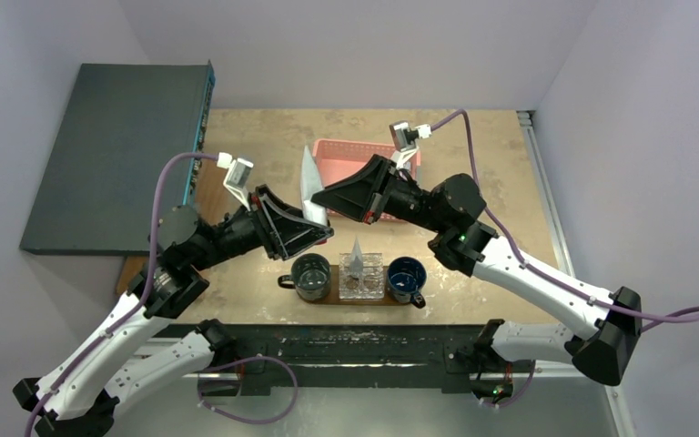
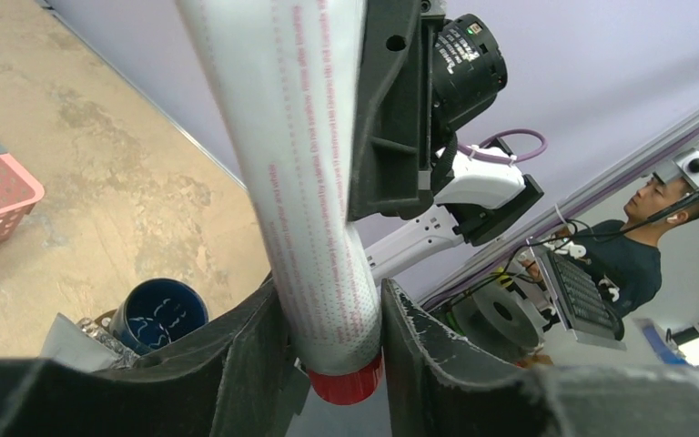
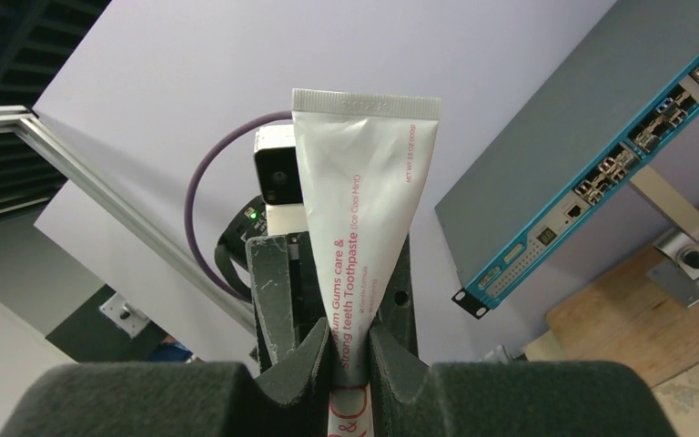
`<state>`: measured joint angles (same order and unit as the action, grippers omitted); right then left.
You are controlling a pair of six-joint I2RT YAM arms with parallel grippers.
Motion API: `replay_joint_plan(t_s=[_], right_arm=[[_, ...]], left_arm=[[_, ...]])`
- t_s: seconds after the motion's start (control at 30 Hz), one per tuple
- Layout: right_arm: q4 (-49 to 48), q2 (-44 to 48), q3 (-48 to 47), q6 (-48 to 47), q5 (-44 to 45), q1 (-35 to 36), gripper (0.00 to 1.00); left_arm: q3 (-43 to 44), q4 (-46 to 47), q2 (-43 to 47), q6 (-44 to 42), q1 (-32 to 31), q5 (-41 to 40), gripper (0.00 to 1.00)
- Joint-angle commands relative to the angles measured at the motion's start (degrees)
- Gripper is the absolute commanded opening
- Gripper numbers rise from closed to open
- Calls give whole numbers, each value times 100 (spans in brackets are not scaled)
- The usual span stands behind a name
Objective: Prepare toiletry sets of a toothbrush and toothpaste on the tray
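While the toothpaste tube (image 3: 364,182) is clamped above mid-surface by both the left hand (image 2: 332,328) and the right hand (image 3: 353,350), a handover is judged underway; next, one grip must be released and the near-edge tray (image 1: 335,293) reached.

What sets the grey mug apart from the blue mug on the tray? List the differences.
Colour: the grey mug is dark grey, the blue mug deep blue.
Position: the grey mug stands left of the glass, the blue mug right.
Handles: the grey mug's points left, the blue mug's near-right.
Both stand upright on the tray.
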<state>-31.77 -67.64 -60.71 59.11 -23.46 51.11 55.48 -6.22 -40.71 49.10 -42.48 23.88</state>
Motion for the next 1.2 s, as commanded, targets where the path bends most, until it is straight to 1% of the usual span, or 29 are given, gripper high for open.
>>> replay_joint_plan(t_s=[0.0, 0.1, 0.17, 0.23, 0.33, 0.47, 0.63, 0.67, 0.83, 0.97, 1.03, 1.17], right_arm=[[-353, 60, -4, -20, 142, 49, 20], [-262, 62, -18, -90, 141, 56, 24], [-1, 81, -48, -258, 156, 57, 31], [332, 128, -116, -520, 177, 57, 38], [735, 224, -243, -847, 164, 55, 48], [1773, 287, -670, -1519, 239, 57, 52], [3024, 399, -1191, -2351, 535, 57, 58], [3291, 381, -1310, -2472, 581, 52, 58], [4376, 227, -1745, -2901, 899, 49, 60], [4567, 255, -1755, -2963, 962, 48, 61], [4887, 144, -1985, -3026, 1023, 48, 62], [5413, -112, -2354, -3138, 731, 48, 63]], left_arm=[[55, 270, 50, -5, 12, 158, 33], [59, 219, 76, -28, 14, 138, 19], [83, 185, 74, -48, 20, 133, 11], [136, 52, 59, -107, 19, 136, 0], [186, -202, 54, -217, 15, 123, 0], [211, -807, 117, -516, 17, -26, 0], [354, -2089, 255, -1166, 18, -366, 0], [362, -2222, 302, -1293, 19, -445, 0], [627, -3265, 397, -1967, 20, -679, 0], [755, -3899, 424, -2439, 20, -744, 0], [791, -4165, 413, -2660, 20, -733, 0], [937, -4721, 277, -3129, 16, -632, 0]])
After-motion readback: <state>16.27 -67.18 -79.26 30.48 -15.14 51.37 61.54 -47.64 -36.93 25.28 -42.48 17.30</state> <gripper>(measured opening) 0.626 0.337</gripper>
